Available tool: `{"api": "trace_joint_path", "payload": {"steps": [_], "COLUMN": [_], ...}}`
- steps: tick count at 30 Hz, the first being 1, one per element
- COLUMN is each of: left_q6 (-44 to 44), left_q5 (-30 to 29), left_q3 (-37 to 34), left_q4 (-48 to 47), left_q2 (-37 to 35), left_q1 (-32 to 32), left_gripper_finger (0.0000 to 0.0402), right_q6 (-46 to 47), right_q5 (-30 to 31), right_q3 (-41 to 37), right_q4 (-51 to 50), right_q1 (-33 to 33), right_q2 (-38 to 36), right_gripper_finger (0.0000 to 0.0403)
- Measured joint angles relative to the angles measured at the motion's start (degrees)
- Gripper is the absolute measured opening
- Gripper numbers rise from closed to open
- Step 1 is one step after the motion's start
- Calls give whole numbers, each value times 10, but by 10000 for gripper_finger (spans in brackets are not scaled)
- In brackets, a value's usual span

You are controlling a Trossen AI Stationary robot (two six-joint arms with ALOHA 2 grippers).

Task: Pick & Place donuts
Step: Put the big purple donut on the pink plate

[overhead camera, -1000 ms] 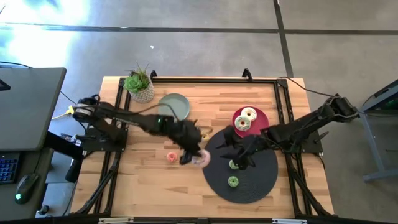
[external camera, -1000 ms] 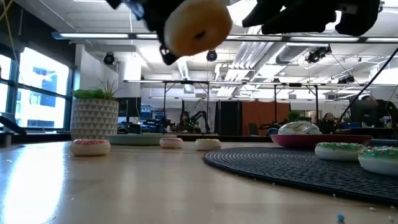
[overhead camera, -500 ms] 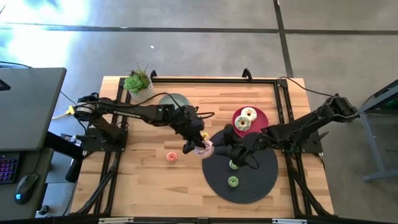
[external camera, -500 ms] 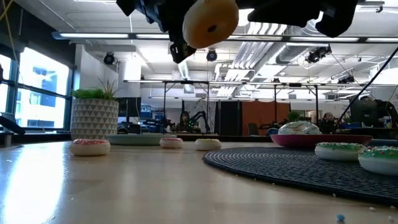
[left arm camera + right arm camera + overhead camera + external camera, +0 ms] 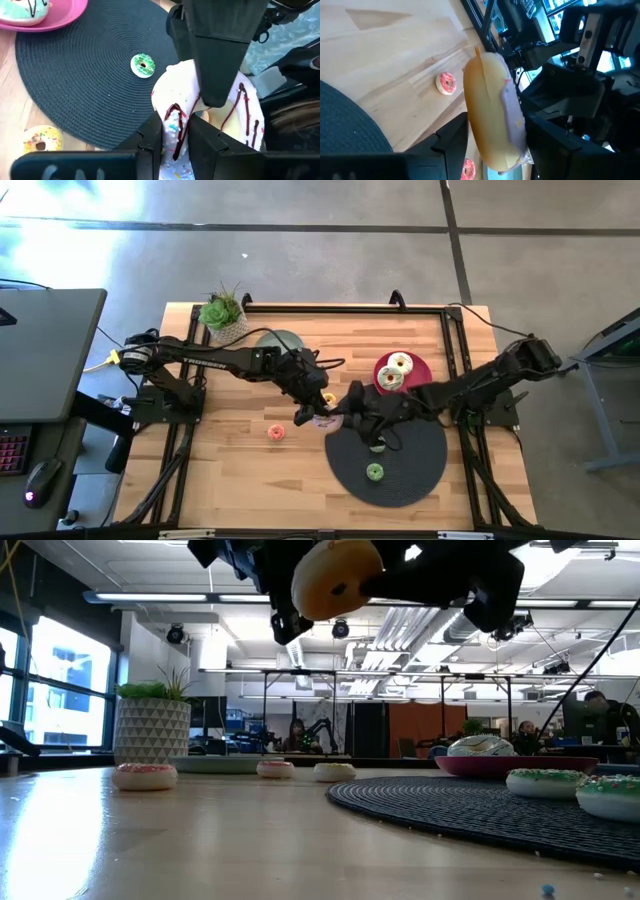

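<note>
My left gripper (image 5: 311,416) is shut on the large pink sprinkled donut (image 5: 325,420) and holds it in the air above the far left rim of the black round mat (image 5: 400,465). My right gripper (image 5: 346,416) is open and has come up to it from the right. Its two fingers stand on either side of the donut (image 5: 492,105), one by the iced face and one by the tan underside. Two small green donuts (image 5: 375,472) lie on the mat. The white donut (image 5: 399,363) and the white-green donut (image 5: 388,380) lie on the pink plate (image 5: 420,370). My left gripper pinches one side of the donut's ring (image 5: 175,132) between its two fingers; the inner finger (image 5: 204,145) seems to reach into the hole. The donut is lifted clear and tilted, its tan underside (image 5: 335,578) turned down and toward the near edge. My right gripper: I cannot tell whether its fingers (image 5: 451,142) touch the donut.
A small salmon-pink donut (image 5: 276,432) lies on the wood left of the mat, and a yellow one (image 5: 40,139) lies near the mat's rim. The sage-green plate (image 5: 283,340) and a potted plant (image 5: 224,314) stand at the far left.
My left gripper has carried the pink donut up and toward the table's right and far side, then held still. My right gripper has moved toward the table's left, away from the mat's centre, until its fingers stand around the donut.
</note>
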Motion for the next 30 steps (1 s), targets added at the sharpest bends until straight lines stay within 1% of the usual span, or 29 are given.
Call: {"api": "trace_joint_path", "payload": {"steps": [7, 14, 16, 19, 22, 26, 28, 30], "left_q6": [0, 0, 0, 10, 26, 31, 36, 49], "left_q5": [0, -7, -7, -7, -13, -49, -75, -97], "left_q3": [0, 0, 0, 0, 0, 0, 0, 0], "left_q4": [0, 0, 0, 0, 2, 4, 4, 3], "left_q2": [0, 0, 0, 0, 0, 0, 0, -2], "left_q1": [0, 0, 0, 0, 0, 0, 0, 0], "left_gripper_finger": [69, 70, 76, 102, 142, 194, 212, 222], "right_q6": [-2, -2, -2, 6, 30, 67, 89, 107], "right_q5": [-1, -3, -3, -3, -3, -3, 13, 58], "right_q3": [0, 0, 0, 0, 0, 0, 0, 0], "right_q4": [13, 10, 4, 0, -2, -22, -41, -60], "right_q1": [8, 7, 7, 7, 7, 8, 9, 14], "right_q2": [-3, -3, -3, -3, -3, -4, -4, -4], "right_gripper_finger": [147, 97, 84, 68, 59, 51, 47, 42]}}
